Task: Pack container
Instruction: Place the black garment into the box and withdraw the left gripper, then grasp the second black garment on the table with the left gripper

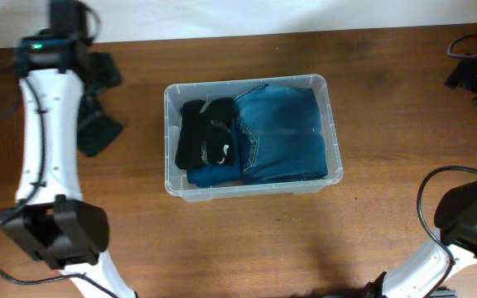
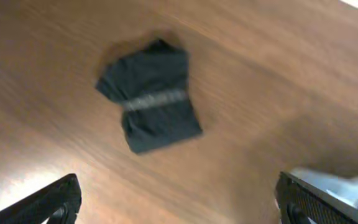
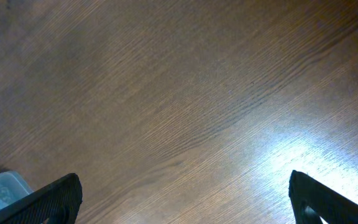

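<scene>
Over the wooden table (image 3: 166, 93), left pincer (image 2: 178, 202) and right pincer (image 3: 185, 199) both downward, fingers wide apart.

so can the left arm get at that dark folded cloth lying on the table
probably yes. the dark cloth lies alone on bare table, outside the container. the left arm is right by it, and its wrist view looks down on the cloth with the jaws open wide and nothing between

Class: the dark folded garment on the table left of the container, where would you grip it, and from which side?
Pinch the dark garment across the grey band at its middle, coming straight down from above. It lies flat on the table, so it offers no raised edge for a side approach.
</scene>
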`<state>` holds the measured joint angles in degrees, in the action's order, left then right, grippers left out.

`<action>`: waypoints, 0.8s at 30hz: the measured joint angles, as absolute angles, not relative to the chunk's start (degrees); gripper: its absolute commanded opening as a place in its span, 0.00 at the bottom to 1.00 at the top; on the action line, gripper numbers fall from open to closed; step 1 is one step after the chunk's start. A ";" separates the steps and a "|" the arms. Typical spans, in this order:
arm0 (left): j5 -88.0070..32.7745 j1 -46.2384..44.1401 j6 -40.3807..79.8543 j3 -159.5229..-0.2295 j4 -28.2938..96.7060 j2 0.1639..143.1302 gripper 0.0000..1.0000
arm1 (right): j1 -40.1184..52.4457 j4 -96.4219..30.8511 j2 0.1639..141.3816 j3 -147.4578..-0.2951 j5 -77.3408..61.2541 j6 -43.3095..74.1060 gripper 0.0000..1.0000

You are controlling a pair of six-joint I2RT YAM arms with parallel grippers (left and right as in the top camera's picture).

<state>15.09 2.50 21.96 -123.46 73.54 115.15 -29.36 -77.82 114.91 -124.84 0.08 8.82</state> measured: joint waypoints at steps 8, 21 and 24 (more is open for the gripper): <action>8.64 7.68 15.53 -122.69 67.48 125.12 0.99 | -29.36 -77.82 114.91 -124.84 0.10 8.84 0.99; 6.68 7.62 16.51 -121.73 64.10 140.75 0.54 | -29.36 -77.82 114.91 -124.84 0.08 8.82 0.98; 7.18 8.05 16.88 -121.75 64.03 140.75 0.05 | -29.36 -77.82 114.91 -124.84 0.08 8.82 0.98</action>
<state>7.18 8.05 16.88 -121.75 64.03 140.75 -29.36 -77.82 114.91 -124.84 0.08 8.82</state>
